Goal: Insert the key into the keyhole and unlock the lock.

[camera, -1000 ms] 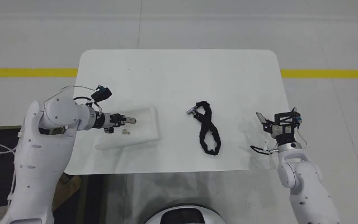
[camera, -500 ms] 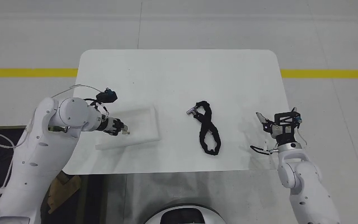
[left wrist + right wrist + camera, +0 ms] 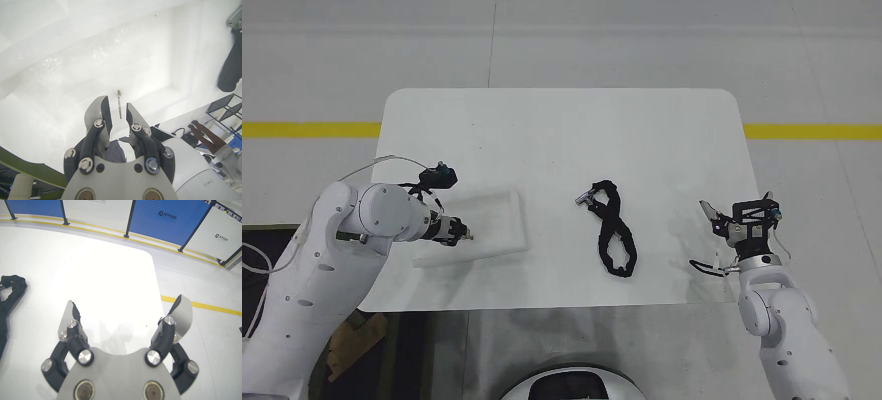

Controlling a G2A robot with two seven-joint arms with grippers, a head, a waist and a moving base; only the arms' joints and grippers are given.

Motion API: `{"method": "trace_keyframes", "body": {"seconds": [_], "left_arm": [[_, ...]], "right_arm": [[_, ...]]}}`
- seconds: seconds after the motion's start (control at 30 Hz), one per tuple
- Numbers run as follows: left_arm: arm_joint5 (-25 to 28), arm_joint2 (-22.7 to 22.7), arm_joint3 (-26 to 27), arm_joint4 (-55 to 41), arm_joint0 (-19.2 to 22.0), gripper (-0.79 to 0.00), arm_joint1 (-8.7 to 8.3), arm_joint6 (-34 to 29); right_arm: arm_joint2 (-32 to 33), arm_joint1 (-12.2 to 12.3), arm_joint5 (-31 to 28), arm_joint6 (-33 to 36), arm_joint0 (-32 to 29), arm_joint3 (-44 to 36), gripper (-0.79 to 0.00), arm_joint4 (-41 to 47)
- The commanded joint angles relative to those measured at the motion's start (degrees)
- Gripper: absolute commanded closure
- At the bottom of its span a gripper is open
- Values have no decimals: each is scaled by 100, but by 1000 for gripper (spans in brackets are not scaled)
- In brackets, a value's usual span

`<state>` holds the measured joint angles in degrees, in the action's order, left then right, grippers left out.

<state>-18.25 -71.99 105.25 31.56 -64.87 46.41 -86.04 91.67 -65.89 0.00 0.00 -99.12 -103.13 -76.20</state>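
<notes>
Print: dark lettering with a logo is seen on a blue panel (image 3: 167, 216) and dark lettering on a white panel (image 3: 221, 237) beyond the table; it is not read off here.
Key: a thin metal key (image 3: 119, 105) is seen on a white foam pad (image 3: 497, 212), placed between the two fingers of the left gripper (image 3: 116, 101).
Left gripper: set narrowly apart low over the foam pad, with a sliver of gap seen on each side of the key; neither finger is seen pressing it.
Lock: a black sleeved chain lock (image 3: 612, 235) is laid in a loop near the table's middle, well apart from the key. A keyhole is seen in the end of its metal cylinder (image 3: 233, 19).
Right gripper: the right gripper (image 3: 125, 308) is spread wide with nothing between its fingers, and is placed at the table's right edge, apart from the lock.
Edges and room: the foam pad is set near the left and front edges of the table (image 3: 562, 125). A strip of bare tabletop is seen between foam pad and lock. A yellow floor line (image 3: 312, 129) is painted behind the table.
</notes>
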Motion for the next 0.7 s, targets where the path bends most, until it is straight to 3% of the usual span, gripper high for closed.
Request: {"method": "trace_keyframes", "body": {"seconds": [0.0, 0.23, 0.53, 0.67], "left_arm": [[-33, 53, -47, -23, 0, -188, -3, 33], [-130, 205, -142, -64, 80, -105, -11, 130], [-239, 292, -229, -82, 135, -68, -55, 239], [-275, 320, -247, -119, 145, 0, -82, 275]], "right_arm": [[0, 0, 0, 0, 0, 0, -785, 0], [0, 0, 0, 0, 0, 0, -785, 0], [0, 0, 0, 0, 0, 0, -785, 0], [0, 0, 0, 0, 0, 0, -785, 0]]}}
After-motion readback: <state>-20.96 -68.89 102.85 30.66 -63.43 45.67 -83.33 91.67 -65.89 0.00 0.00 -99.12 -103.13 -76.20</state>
